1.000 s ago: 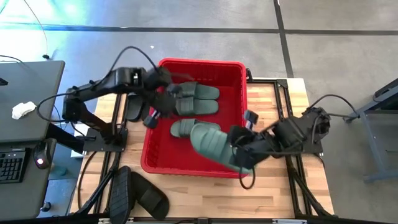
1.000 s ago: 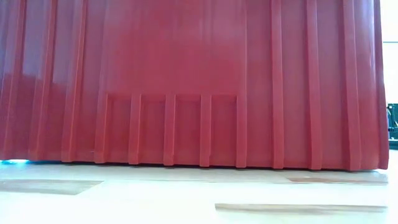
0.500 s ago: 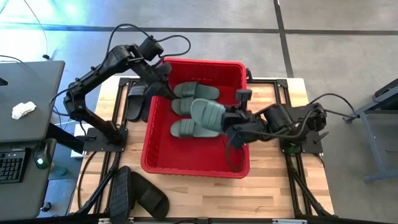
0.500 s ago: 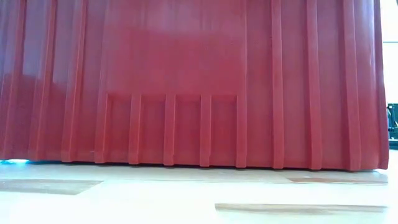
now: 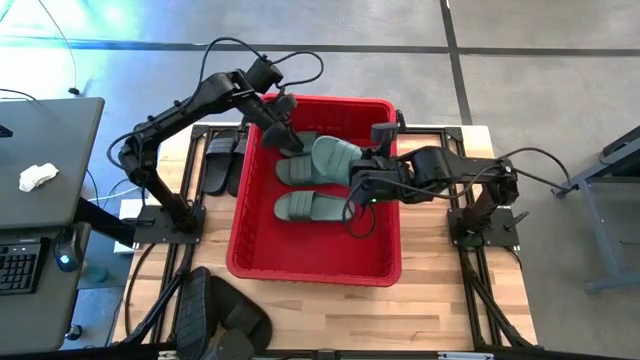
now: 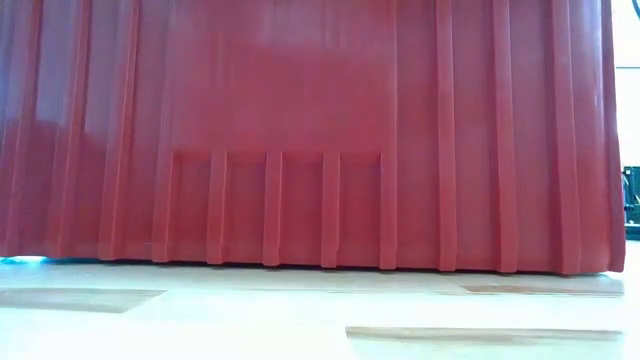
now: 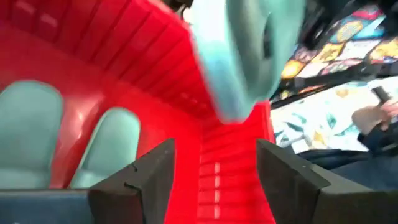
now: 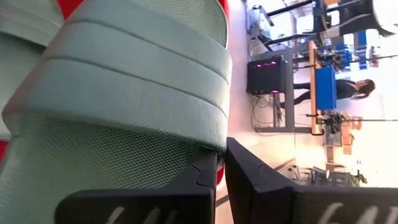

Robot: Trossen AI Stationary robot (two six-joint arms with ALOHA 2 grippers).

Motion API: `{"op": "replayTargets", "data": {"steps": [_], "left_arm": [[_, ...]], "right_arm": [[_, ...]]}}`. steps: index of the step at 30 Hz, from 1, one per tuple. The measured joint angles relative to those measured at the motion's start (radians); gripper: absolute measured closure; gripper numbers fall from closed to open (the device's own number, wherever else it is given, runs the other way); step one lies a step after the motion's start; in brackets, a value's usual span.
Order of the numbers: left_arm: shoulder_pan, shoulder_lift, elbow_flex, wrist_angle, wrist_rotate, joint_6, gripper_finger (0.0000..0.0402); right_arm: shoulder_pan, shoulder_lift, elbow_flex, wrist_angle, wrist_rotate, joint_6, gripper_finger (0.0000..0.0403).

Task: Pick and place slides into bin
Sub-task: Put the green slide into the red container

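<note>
The red bin [image 5: 312,275] stands mid-table, and its wall fills the low view [image 6: 300,130]. Three dark green slides [image 5: 312,207] [image 5: 292,170] lie flat on its floor; two also show in the left wrist view [image 7: 28,130]. My right gripper [image 5: 360,183] is shut on a fourth green slide [image 5: 335,158] over the bin's far half. My left gripper [image 5: 283,128] hovers open and empty over the bin's far left corner, its fingers [image 7: 149,180] wide apart. Black slides [image 5: 218,165] lie on the table left of the bin. My right gripper pinches the green slide between its two fingers at the sole's edge beside the ribbed strap [image 8: 208,146]; the slide itself hides most of the contact. The fingers reach in slanting down from the table's right. The slide is held tilted, clear of the slides below.
More black slides [image 5: 215,315] lie at the table's near left corner. A desk with a keyboard and a white rag [image 5: 38,177] stands left of the table. A person's hand [image 7: 373,118] shows in the room beyond the bin.
My right gripper has carried the green slide from over the bin's near right rim toward the far edge, to over the bin's far half. My left gripper has moved from the bin's left wall toward the far edge.
</note>
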Motion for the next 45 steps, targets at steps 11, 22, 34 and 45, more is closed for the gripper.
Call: {"op": "replayTargets", "data": {"steps": [11, 22, 34, 45], "left_arm": [[-0.016, 0.046, -0.001, 0.042, -0.013, -0.067, 0.0180], [-0.056, 0.070, 0.000, 0.048, -0.059, -0.076, 0.0181], [-0.082, 0.069, 0.000, 0.043, -0.104, -0.062, 0.0282], [-0.082, 0.069, 0.000, 0.009, -0.099, -0.014, 0.0346]], "right_arm": [[-0.007, 0.001, -0.104, 0.096, 0.007, -0.017, 0.0403], [-0.018, 0.000, -0.108, 0.175, 0.000, -0.070, 0.0403], [-0.020, 0.000, -0.108, 0.174, -0.056, -0.068, 0.0403], [-0.020, 0.000, -0.102, 0.178, -0.109, -0.036, 0.0393]]}}
